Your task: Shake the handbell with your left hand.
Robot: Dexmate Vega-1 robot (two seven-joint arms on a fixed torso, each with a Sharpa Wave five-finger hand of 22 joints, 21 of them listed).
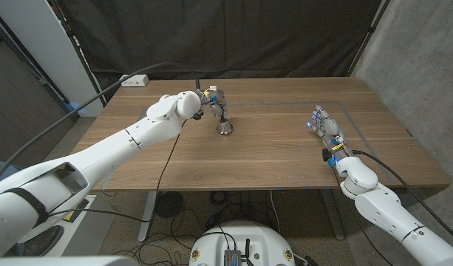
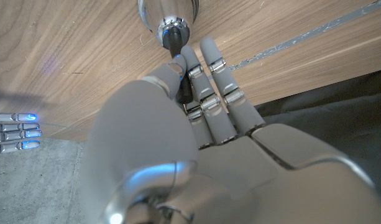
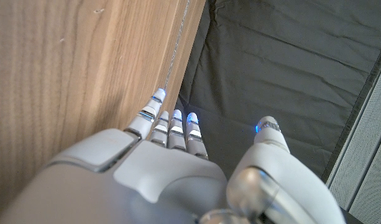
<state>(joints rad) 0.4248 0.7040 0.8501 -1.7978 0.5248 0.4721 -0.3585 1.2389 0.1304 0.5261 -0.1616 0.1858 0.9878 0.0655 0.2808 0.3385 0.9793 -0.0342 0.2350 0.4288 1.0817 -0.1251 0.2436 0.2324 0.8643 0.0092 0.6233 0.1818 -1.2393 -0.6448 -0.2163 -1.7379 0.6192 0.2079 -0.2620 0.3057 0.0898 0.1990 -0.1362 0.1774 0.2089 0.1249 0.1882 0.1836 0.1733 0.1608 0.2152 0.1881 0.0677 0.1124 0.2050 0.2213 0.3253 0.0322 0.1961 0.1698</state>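
The left hand (image 2: 202,124) is reaching along the wooden table (image 2: 72,56), its fingers (image 2: 224,93) lying against the black handle of the silver handbell (image 2: 168,15), with the thumb on the handle's other side. The right hand (image 2: 13,132) is showing fingertips glowing blue, well apart.

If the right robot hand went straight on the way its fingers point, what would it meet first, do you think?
Probably nothing on the table: the right robot hand points toward the far edge, and beyond it hangs the dark curtain. Depth is unclear.
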